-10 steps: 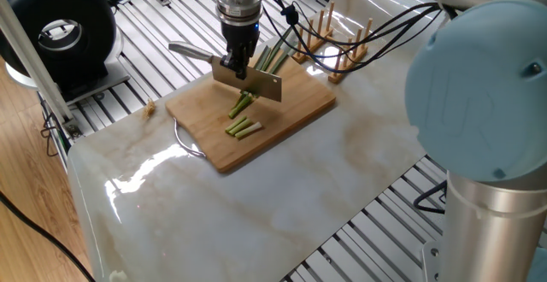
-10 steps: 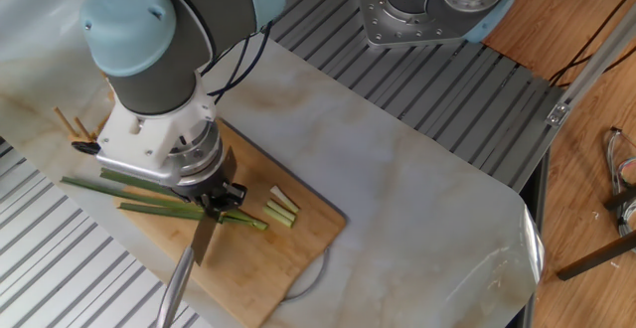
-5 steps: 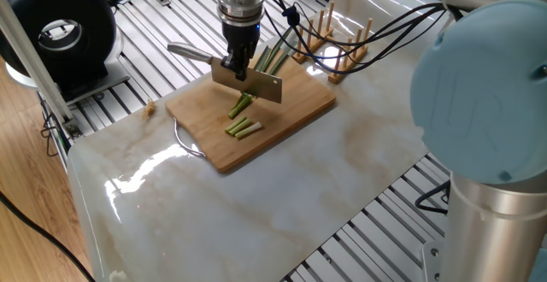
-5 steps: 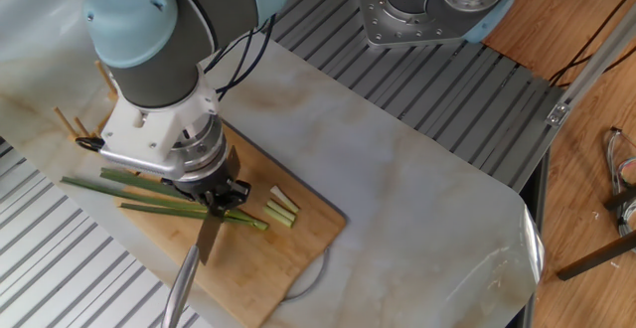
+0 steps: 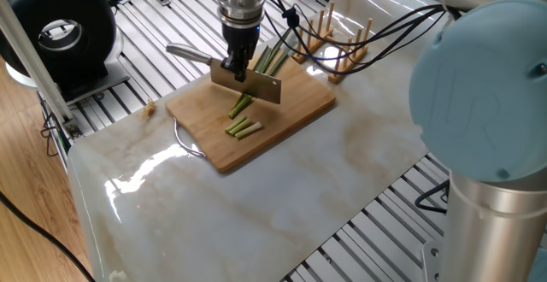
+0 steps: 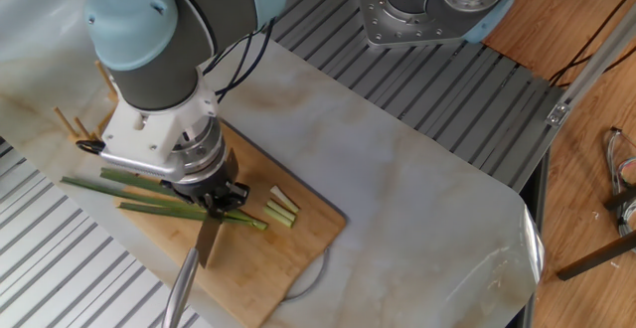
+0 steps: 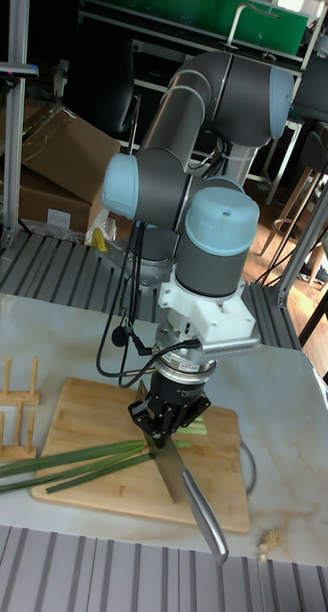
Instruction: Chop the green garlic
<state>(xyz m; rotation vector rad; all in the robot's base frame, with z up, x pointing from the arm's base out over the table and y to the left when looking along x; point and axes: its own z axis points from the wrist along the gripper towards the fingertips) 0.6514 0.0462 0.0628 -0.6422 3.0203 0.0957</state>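
The gripper (image 5: 234,66) is clamped on the spine of a knife (image 5: 248,84), whose broad blade stands on edge across the green garlic (image 5: 270,58) on a wooden cutting board (image 5: 291,111). In one fixed view the flat of the blade faces the camera and hides the place where edge meets stalk; its metal handle sticks out to the left, and a wooden peg rack (image 5: 338,38) stands just beyond the board. The other fixed view looks down from the far side, so the arm covers most of the gripper (image 6: 221,201) and the knife (image 6: 204,244) shows only as a thin strip with its handle running off the lower edge, but the long leaves of the green garlic (image 6: 139,194) are plain here, trailing off the board's (image 6: 308,234) left edge over the table (image 6: 417,189). The tall fixed view shows the gripper (image 7: 168,421) head-on, the knife (image 7: 173,469) pointing toward the camera, and the green garlic (image 7: 77,459) lying roughly crosswise to the blade, dark leaf ends to the left. Cut pieces (image 5: 244,128) lie together near the board's middle, just beside the blade, roughly parallel to each other; they are pale at one end.
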